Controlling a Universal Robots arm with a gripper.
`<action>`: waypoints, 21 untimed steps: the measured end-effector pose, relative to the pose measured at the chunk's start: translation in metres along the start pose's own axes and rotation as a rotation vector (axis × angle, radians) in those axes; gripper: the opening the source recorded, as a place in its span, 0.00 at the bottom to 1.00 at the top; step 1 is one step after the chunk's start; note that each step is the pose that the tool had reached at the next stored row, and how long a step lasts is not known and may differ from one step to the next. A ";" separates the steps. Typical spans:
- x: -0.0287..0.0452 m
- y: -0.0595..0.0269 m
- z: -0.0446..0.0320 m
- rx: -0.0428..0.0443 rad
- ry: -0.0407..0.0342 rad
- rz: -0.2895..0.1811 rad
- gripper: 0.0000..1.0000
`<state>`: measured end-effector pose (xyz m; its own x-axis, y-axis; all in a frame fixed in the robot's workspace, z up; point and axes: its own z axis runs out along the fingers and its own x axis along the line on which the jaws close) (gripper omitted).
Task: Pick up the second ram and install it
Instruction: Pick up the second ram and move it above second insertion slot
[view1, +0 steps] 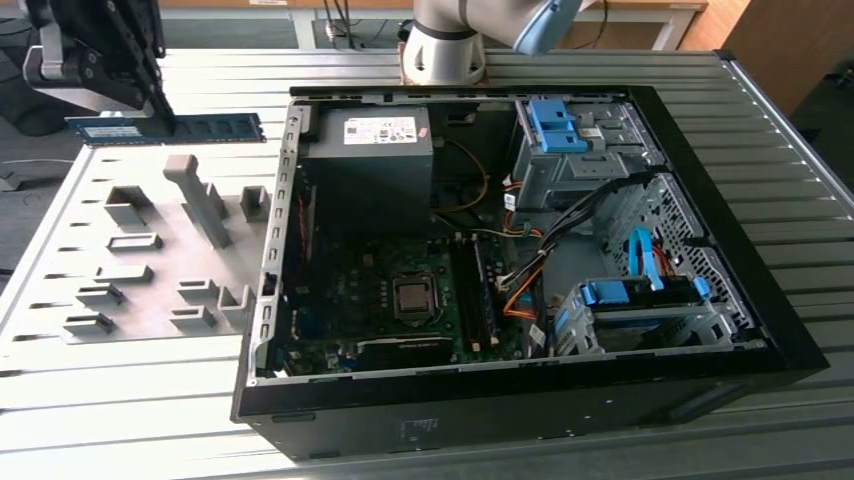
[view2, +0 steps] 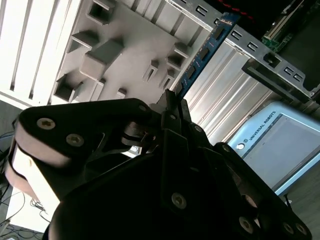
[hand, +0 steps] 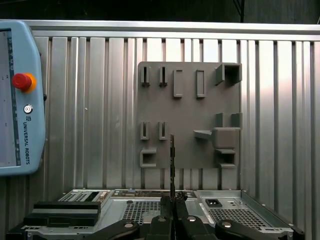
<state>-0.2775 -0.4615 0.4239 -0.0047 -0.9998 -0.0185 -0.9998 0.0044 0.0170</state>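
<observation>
The second ram (view1: 200, 128) is a long blue stick with black chips. It hangs level in the air at the exterior view's far left, above the back edge of the grey holder plate (view1: 60, 270). My gripper (view1: 158, 120) is shut on it near its middle. In the second wrist view the ram (view2: 205, 52) runs away from the black fingers (view2: 172, 102) toward the case frame. The first wrist view shows the ram (hand: 172, 160) edge-on, rising from my gripper (hand: 172, 202) over the holder plate (hand: 190, 112).
The open computer case (view1: 787, 330) lies to the exterior view's right of the plate, with the power supply (view1: 367, 150), the motherboard's long black slots (view1: 470, 290) and blue drive brackets (view1: 641, 292). A teach pendant (hand: 17, 100) lies on the ribbed table. The arm's base (view1: 447, 45) stands behind the case.
</observation>
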 end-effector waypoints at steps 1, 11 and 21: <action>0.0000 -0.0025 0.0001 0.0000 0.0000 0.000 0.14; -0.0001 -0.0351 0.0013 0.0001 0.0000 0.000 0.14; -0.0003 -0.0721 0.0022 0.0002 0.0001 0.000 0.14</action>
<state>-0.2054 -0.4615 0.4204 -0.0047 -0.9998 -0.0184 -0.9998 0.0044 0.0168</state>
